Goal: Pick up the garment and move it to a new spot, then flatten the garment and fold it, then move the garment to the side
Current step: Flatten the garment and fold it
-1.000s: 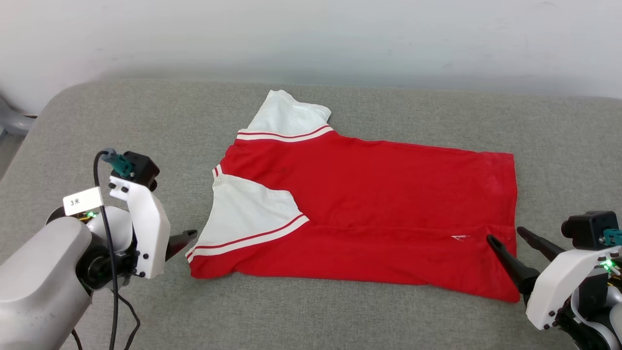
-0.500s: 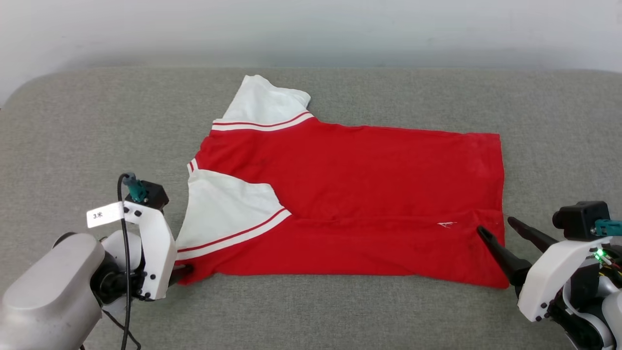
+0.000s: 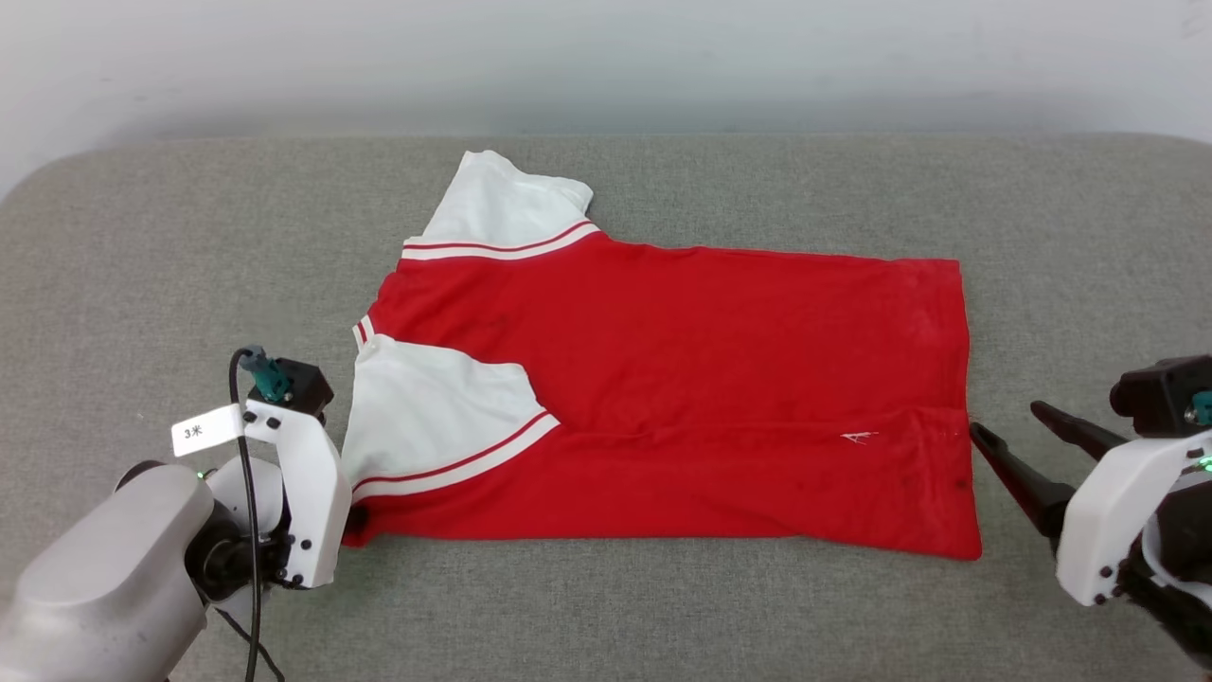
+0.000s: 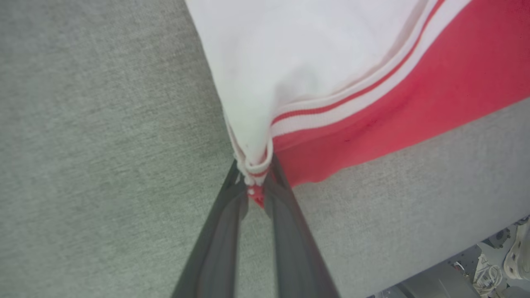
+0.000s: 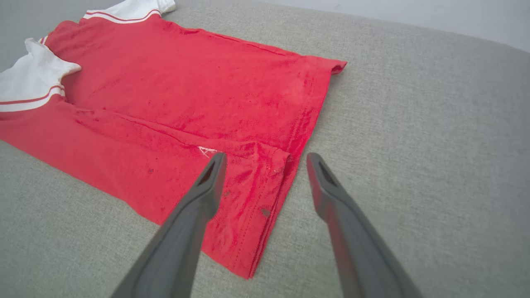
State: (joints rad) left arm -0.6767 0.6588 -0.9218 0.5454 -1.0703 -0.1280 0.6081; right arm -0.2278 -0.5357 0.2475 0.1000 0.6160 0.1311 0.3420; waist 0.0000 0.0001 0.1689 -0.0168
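The garment (image 3: pixel 682 379), a red T-shirt with white sleeves and striped trim, lies flat on the grey padded surface (image 3: pixel 142 284), collar end to the left and hem to the right. Its near side is folded over, and one white sleeve lies on top. My left gripper (image 3: pixel 355 519) is at the shirt's near-left corner. In the left wrist view the left gripper (image 4: pixel 256 182) is shut on the bunched corner of the garment (image 4: pixel 352 62). My right gripper (image 3: pixel 1006 420) stands open just right of the hem. In the right wrist view the right gripper (image 5: pixel 266 157) has one finger over the garment (image 5: pixel 186 95) and the other over bare surface.
A pale wall (image 3: pixel 606 57) runs behind the grey surface, whose corners are rounded. The surface's near edge (image 4: pixel 455 248) shows in the left wrist view, with cables and floor clutter below it. A black cable with a white tag (image 3: pixel 204 429) hangs from my left wrist.
My left gripper has moved in to the shirt's near-left corner and shut on it. My right gripper has drawn back rightwards off the hem, still open. The head camera has shifted.
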